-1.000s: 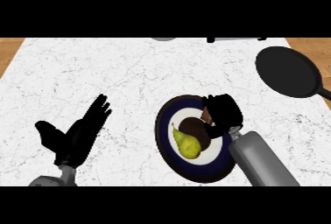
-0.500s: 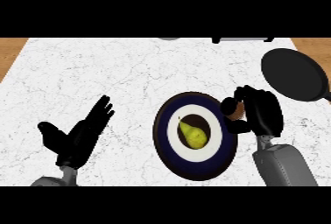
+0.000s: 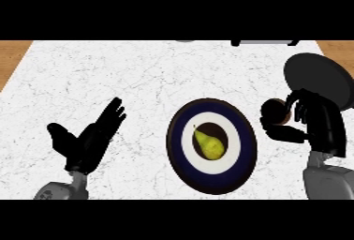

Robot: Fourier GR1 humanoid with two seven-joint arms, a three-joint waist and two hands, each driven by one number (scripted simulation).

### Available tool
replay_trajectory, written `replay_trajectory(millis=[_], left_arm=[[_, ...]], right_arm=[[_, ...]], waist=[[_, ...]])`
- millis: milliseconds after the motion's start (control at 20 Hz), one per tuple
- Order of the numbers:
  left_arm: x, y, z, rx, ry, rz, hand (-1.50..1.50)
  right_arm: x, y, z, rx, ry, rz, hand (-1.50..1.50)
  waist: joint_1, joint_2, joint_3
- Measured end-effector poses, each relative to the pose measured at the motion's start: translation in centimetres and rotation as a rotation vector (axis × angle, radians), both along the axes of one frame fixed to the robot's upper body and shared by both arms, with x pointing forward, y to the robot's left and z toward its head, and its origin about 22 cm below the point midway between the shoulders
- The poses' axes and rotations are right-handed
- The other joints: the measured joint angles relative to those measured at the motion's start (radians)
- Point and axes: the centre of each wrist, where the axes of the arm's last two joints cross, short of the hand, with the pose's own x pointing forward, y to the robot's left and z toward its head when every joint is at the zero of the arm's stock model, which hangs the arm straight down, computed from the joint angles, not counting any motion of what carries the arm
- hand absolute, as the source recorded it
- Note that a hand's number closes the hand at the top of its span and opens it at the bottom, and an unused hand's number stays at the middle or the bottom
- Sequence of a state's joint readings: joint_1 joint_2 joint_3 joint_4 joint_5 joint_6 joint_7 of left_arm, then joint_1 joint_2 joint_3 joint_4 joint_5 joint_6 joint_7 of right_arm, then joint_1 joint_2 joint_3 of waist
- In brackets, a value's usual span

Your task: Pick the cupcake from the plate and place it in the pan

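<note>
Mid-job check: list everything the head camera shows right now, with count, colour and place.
Counter: one, white marbled, fills the view; wood at the far corners.
Plate: one, dark blue rim with white ring, centre.
Pear: one, yellow-green, on the plate's middle.
Pan: one, black, far right.
Cupcake: one, brown, mostly in view at the right hand's fingertips, between plate and pan.
Left hand: black, open, resting at lower left.
Right hand: black, curled round the cupcake, right side.
</note>
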State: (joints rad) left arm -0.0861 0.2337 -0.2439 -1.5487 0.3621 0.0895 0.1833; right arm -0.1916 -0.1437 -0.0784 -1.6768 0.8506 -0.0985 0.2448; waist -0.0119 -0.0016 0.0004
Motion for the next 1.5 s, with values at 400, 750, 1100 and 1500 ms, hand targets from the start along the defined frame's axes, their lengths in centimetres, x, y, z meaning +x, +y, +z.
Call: replay_trajectory(millis=[400,750,1100,1500], left_arm=[[0.4,0.2,0.2,0.001,-0.009,-0.019,0.00],[0.3,-0.3,-0.1,-0.002,-0.013,-0.037,0.00],[0.3,-1.3,0.5,-0.005,-0.025,-0.058,0.00],[0.7,-2.1,0.7,-0.002,-0.044,-0.079,0.00]], right_arm=[[4.0,-6.7,-2.0,-0.020,-0.028,-0.085,1.50],[7.2,-11.1,-3.9,-0.096,-0.098,-0.194,1.50],[8.4,-15.6,-3.5,-0.091,-0.202,-0.358,1.50],[7.6,-19.3,-3.3,-0.080,-0.245,-0.418,1.50]], waist=[[0.020,0.005,0.000],[0.035,0.010,0.001],[0.059,0.022,0.004],[0.082,0.035,0.008]])
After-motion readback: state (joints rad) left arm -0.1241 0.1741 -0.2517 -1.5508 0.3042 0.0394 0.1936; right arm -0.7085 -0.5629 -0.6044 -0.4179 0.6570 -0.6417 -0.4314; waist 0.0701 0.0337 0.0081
